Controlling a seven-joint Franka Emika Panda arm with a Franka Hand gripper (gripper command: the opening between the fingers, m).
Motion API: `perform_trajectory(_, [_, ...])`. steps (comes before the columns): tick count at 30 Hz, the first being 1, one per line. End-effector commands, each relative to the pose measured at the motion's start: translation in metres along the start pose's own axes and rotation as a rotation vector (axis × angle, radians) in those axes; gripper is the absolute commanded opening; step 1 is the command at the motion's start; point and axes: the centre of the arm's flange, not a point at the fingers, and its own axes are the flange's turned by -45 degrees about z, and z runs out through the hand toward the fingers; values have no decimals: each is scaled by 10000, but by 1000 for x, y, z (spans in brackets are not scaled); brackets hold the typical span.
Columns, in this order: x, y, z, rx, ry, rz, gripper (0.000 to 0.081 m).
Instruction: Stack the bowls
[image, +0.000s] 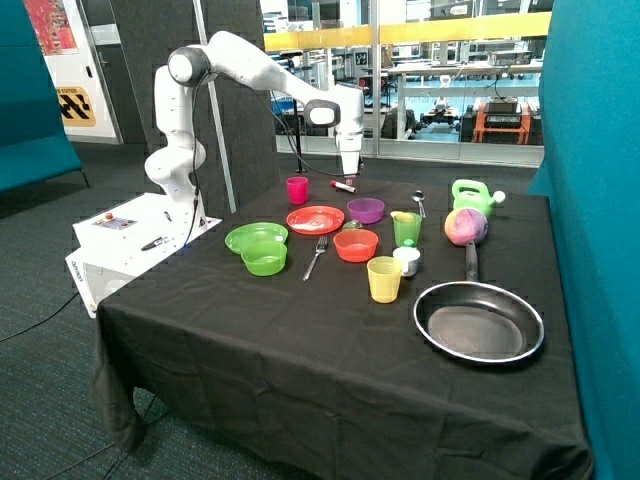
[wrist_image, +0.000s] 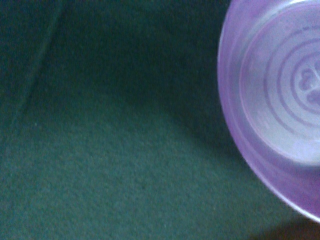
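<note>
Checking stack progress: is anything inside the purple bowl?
Nothing: the small round purple plastic bowl shows only moulded rings on its bare floor, though the wrist view crops part of it; the tool hangs above.

You see a glossy white jointed robot arm (image: 240, 60) with dark grey joint rings (a black cable trails beside its column) and a white wrist block.

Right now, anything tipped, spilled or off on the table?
Nothing stands out. The purple bowl, orange-red bowl and lime green bowl all sit upright and apart on the black cloth, none stacked yet. The gripper hangs above the cloth beside the purple bowl.
</note>
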Motion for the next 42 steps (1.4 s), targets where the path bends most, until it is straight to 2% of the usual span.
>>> perform_trajectory(1, [12, -4, 11, -2, -7, 34, 329])
perform_trajectory(20, [17, -5, 32, -2, -7, -19, 320])
perform_trajectory(42, [33, -7, 53, -2, -7, 301, 308])
